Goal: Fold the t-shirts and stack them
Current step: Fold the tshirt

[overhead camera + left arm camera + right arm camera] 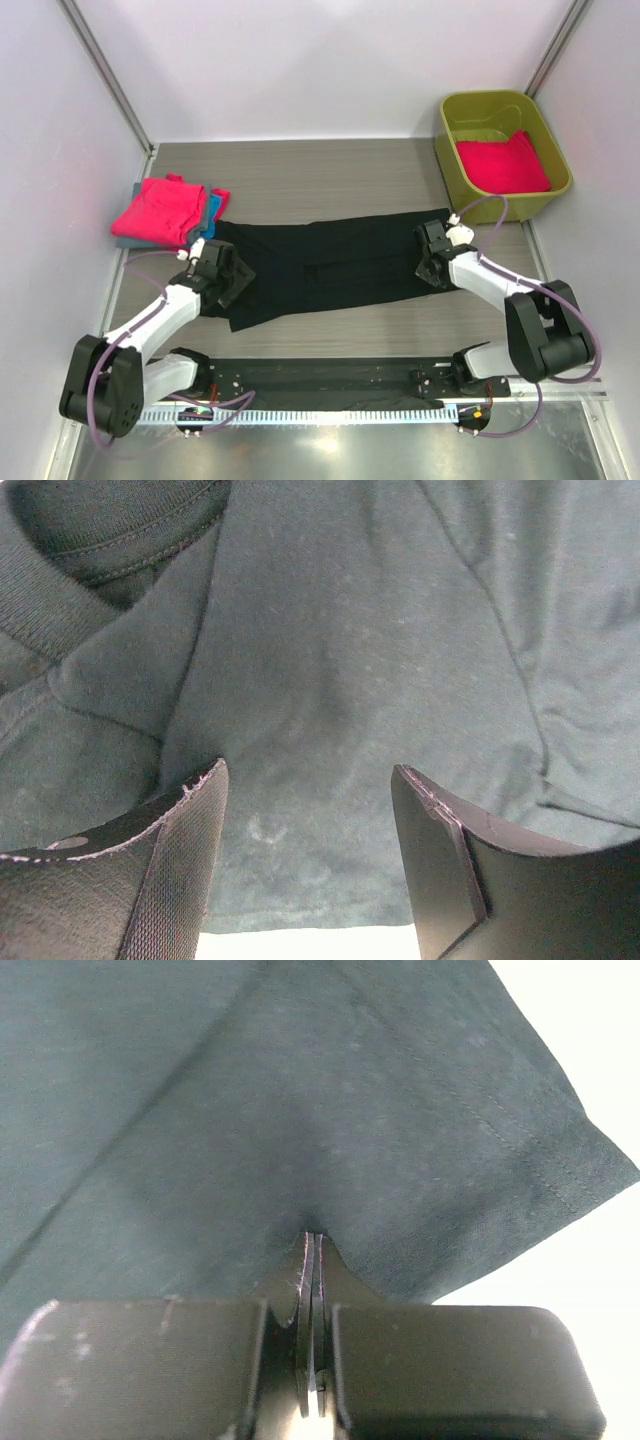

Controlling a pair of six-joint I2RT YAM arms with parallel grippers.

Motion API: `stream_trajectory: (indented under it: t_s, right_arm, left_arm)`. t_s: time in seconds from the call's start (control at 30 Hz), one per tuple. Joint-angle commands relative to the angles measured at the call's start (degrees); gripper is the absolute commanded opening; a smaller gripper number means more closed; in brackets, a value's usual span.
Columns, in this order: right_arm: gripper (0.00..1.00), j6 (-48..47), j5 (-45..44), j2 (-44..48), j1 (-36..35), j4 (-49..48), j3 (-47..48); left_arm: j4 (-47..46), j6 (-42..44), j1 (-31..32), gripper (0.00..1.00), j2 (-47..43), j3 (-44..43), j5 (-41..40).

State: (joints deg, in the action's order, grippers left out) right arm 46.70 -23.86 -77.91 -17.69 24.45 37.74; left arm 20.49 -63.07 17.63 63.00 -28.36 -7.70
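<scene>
The black t-shirt [330, 265] is spread lengthwise across the middle of the table [330, 175], and a fold at its right end is pinched between the fully closed fingers of the right gripper [313, 1250]. The left gripper [310, 780] is held with its jaws apart over the cloth near the collar, though contact cannot be judged with certainty. A folded pink t-shirt [158, 210] is stacked on a blue t-shirt [214, 206] at the far left, and a second pink t-shirt [503, 163] is laid in the olive-green tub [490, 97] at the far right

Left claw [308, 770] low, jaws wide apart; right claw [314, 1240] clamped tight (both angled downward).
</scene>
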Motion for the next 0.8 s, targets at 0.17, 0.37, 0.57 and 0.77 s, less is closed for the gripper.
stream_trajectory:
  t_s: [0.17, 0.37, 0.57, 0.77]
  right_arm:
    - [0.01, 5.0, -2.8, -5.6, 1.3, 0.4, 0.8]
    - [0.01, 6.7, 0.5, -4.2, 0.7, 2.9, -1.5]
    - [0.01, 10.1, 2.1, 1.0, -11.3, 7.1, -4.1]
    - [0.01, 14.2, 5.0, 0.0, -29.8, 5.1, -1.1]
  left_arm:
    - [-4.6, -1.4, 1.4, 0.67, 8.1, -2.4, -1.1]
    - [-7.5, -2.8, 1.6, 0.67, 18.0, -5.6, -0.4]
    - [-9.2, 1.2, 2.6, 0.64, 33.0, -17.8, 1.0]
    - [-8.5, 6.1, 4.1, 0.53, 51.0, -38.5, 5.2]
